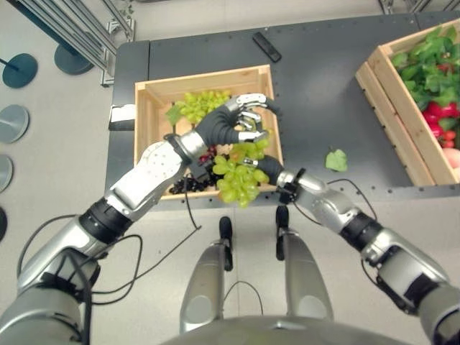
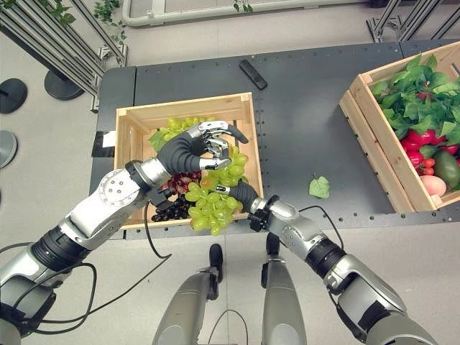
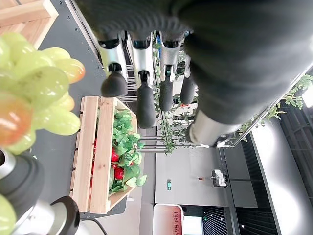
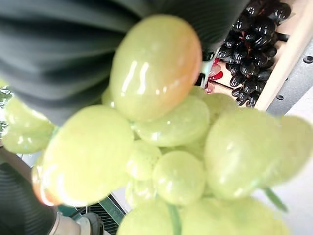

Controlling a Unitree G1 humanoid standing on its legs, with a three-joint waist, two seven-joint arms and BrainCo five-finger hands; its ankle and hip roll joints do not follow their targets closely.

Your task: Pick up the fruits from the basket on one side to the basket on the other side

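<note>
My right hand (image 2: 243,192) grasps a green grape bunch (image 2: 210,203) over the near wooden crate (image 2: 129,129); my left hand (image 2: 208,141) hovers relaxed. Two crates, one black remote (image 2: 252,74), one loose leaf (image 2: 318,187).

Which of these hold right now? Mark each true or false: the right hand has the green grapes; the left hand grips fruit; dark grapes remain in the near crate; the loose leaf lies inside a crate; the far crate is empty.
1. The right hand has the green grape bunch. True, though its fingers are hidden in the bunch.
2. The left hand grips fruit. False: its fingers are relaxed and hold nothing.
3. Dark grapes remain in the near crate. True.
4. The loose leaf lies inside a crate. False: it lies on the dark table between the crates.
5. The far crate is empty. False: it holds leaves and fruit.
</note>
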